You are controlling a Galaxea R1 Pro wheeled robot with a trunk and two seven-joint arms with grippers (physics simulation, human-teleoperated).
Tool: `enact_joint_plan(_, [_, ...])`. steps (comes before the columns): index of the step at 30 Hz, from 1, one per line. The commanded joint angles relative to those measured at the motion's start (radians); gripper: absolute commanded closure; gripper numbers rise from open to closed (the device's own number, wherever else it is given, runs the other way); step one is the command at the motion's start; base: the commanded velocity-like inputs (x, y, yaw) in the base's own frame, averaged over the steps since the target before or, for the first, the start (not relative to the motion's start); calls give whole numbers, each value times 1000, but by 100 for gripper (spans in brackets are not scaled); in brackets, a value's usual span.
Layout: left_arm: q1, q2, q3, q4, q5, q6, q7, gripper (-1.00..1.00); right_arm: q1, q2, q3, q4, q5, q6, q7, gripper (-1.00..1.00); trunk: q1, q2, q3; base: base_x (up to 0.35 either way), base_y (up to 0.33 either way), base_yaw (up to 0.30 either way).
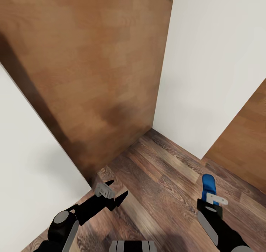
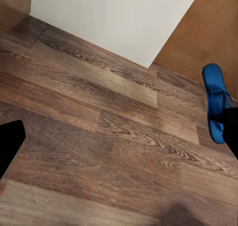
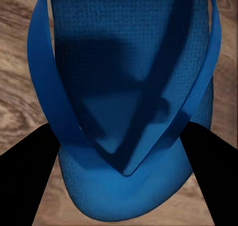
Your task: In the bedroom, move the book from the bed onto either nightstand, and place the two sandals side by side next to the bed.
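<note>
One bright blue sandal [image 1: 208,184] hangs above the wood-plank floor at the lower right of the head view, with my right gripper [image 1: 211,199] shut on it. In the right wrist view the sandal [image 3: 119,87] is seen close up, straps toward the camera, between the two black fingers [image 3: 25,181]. My left gripper [image 1: 117,190] is open and holds nothing, low at the left. Its wrist view shows the same sandal [image 2: 214,99] off to one side above the floor. The book, the bed and the nightstand are out of view.
A large brown wooden door panel [image 1: 88,71] stands straight ahead, close to me. White walls [image 1: 210,60] flank it on the right and at the lower left [image 1: 29,163]. Another brown panel [image 1: 245,141] is at the far right. Dark plank floor [image 1: 162,178] runs between them.
</note>
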State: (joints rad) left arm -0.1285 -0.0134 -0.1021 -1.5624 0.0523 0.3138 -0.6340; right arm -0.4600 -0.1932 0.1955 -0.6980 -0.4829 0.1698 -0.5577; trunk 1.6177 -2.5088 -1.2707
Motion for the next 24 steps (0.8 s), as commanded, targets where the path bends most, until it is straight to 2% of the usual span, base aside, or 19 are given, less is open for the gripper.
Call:
enact_joint_plan(1, [0,0,1,-1,5,9,-3,-100,0,-2,7,1,6,6,-8,100,-1,0,3,0,0,0])
enact_joint_plan(4, [0,0,1,1,5,8,-2,-100,0,-2,7,5,33,7,-7,100,-2,1,15,0,0,0])
enact_joint_plan(11, [0,0,-1,14,4,8,-1,-100,0,-2,8,38,55,6,-7,100,-5,2,42,0,0,0])
enact_joint_plan(13, [0,0,-1,19,4,8,-1,-100,0,-2,8,67,112,6,-8,100,-6,3,50,0,0,0])
enact_joint_plan(14, [0,0,-1,22,4,8,0,-100,0,-2,8,74,127,6,-8,100,-6,3,53,0,0,0])
enact_joint_plan(16, [0,-1,-2,32,3,7,0,-100,0,-2,6,109,193,5,-8,100,-7,3,61,0,0,0])
enact_joint_plan(20, [0,-1,-1,36,3,7,0,-100,0,-3,8,127,229,5,-3,100,-9,4,77,0,0,0])
enact_joint_plan(22, [0,0,-1,37,3,7,0,-100,0,-3,9,130,235,4,24,100,-10,5,84,0,0,0])
enact_joint_plan(23, [0,0,-2,37,3,7,0,-100,0,-3,9,132,238,-3,61,100,-10,5,88,0,0,0])
enact_joint_plan(24, [0,0,-2,37,3,7,0,-100,0,-4,9,135,240,-47,145,100,-11,5,92,0,0,0])
